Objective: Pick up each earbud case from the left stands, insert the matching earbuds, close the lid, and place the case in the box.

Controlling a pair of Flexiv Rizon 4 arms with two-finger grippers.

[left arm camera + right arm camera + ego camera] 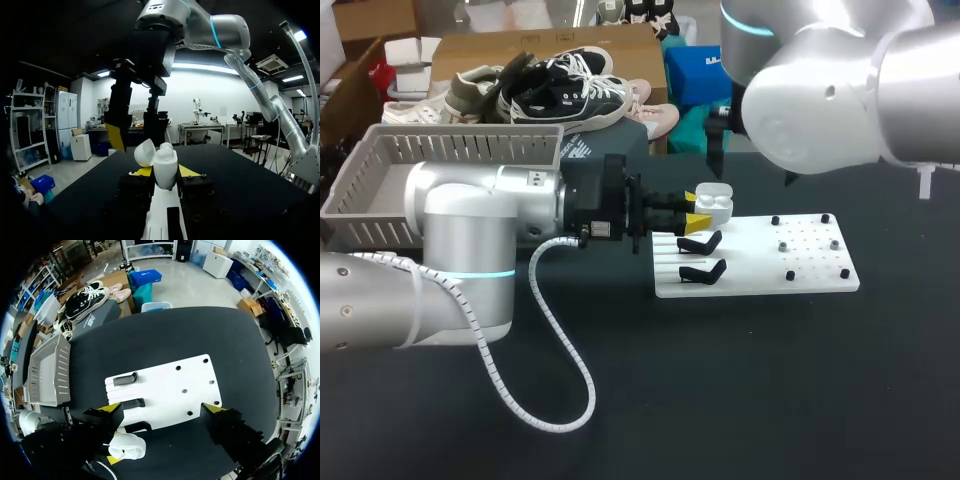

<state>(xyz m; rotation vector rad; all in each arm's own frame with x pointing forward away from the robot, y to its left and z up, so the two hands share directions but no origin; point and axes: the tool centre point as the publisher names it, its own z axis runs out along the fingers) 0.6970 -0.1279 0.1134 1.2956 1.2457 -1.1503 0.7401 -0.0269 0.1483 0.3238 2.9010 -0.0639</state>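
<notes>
A white earbud case (714,205) with its lid tipped open sits between the yellow tips of my left gripper (697,209), which is shut on it just over the back-left part of the white board (770,262). In the left wrist view the case (165,168) stands upright between the fingers, with the lid (145,152) hanging to one side. My right gripper (163,408) hangs open above the board (170,385), over the case (128,447). In the left wrist view it (134,132) hangs over the case. Black stands (700,243) on the board's left part are bare.
A grey slotted basket (380,160) stands at the table's back left, behind my left arm. A white coiled cable (560,360) loops from the left arm onto the black table. Small pegs (808,245) dot the board's right half.
</notes>
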